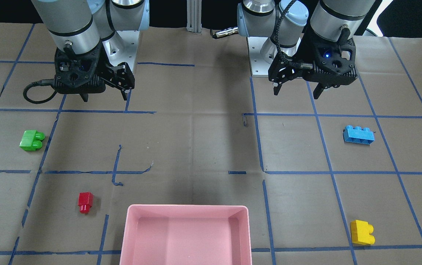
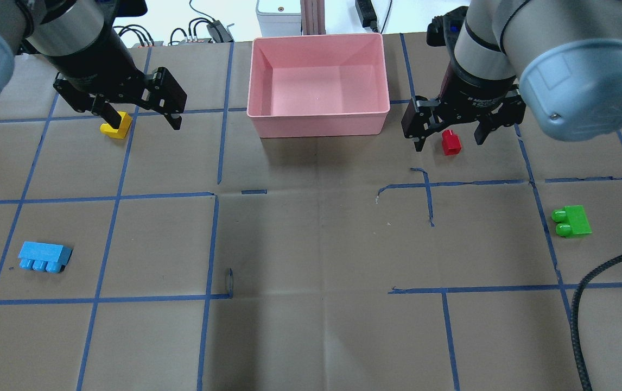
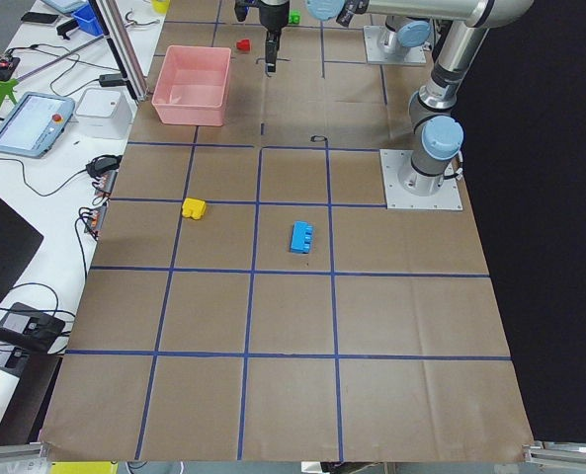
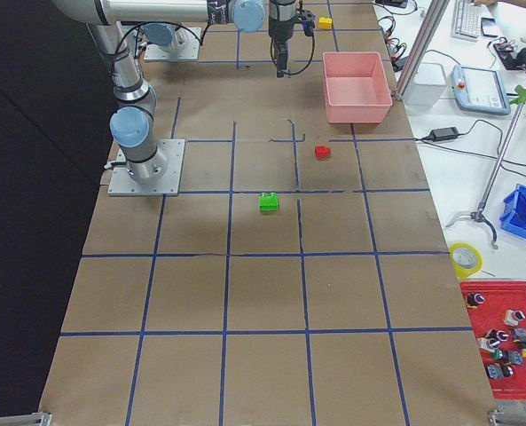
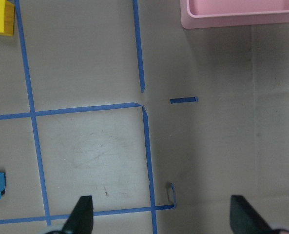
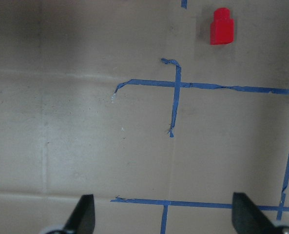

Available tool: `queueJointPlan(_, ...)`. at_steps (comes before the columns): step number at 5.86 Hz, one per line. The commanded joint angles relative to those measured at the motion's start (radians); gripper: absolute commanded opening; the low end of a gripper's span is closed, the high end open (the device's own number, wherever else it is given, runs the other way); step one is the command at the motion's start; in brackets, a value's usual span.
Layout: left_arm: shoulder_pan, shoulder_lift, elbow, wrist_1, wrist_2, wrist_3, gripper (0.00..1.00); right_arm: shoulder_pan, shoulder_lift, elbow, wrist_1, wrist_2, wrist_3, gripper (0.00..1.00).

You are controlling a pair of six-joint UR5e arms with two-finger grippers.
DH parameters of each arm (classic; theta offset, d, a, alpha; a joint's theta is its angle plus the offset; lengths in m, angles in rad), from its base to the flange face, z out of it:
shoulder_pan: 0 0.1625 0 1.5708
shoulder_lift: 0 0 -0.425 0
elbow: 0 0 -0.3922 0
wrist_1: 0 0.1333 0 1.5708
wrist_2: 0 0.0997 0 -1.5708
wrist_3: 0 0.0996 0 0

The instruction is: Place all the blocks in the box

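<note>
The pink box [image 2: 316,118] stands empty at the table's far middle edge. The yellow brick [image 2: 117,125] lies left of it and the light blue brick [image 2: 42,256] nearer on the left. The small red brick [image 2: 450,142] lies right of the box, the green brick [image 2: 572,221] further right. All lie on the table outside the box. My left gripper [image 2: 138,117] is open and empty, high above the table; its wrist view shows the yellow brick [image 5: 0,17] and the box rim [image 5: 241,19]. My right gripper [image 2: 448,141] is open and empty, also high; the red brick [image 6: 221,27] lies ahead of it.
Blue tape lines grid the brown paper table cover. A black cable [image 2: 588,304] hangs over the near right. The arm bases [image 1: 266,55] stand at the robot's side. A bench with a tablet [image 3: 31,123] runs past the box.
</note>
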Motion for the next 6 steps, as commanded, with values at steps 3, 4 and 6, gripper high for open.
queueJointPlan(3,0.0,0.0,0.0,-0.002,0.0,0.0,0.99,-0.003,0.008,0.009,-0.026,-0.008,-0.013,1.0)
queueJointPlan(4,0.0,-0.002,-0.002,-0.002,0.0,0.0,0.99,-0.003,0.006,0.009,-0.023,-0.008,-0.013,1.0)
queueJointPlan(6,0.018,-0.003,-0.009,-0.003,0.0,0.005,0.99,-0.004,0.005,0.007,-0.02,-0.008,-0.013,1.0)
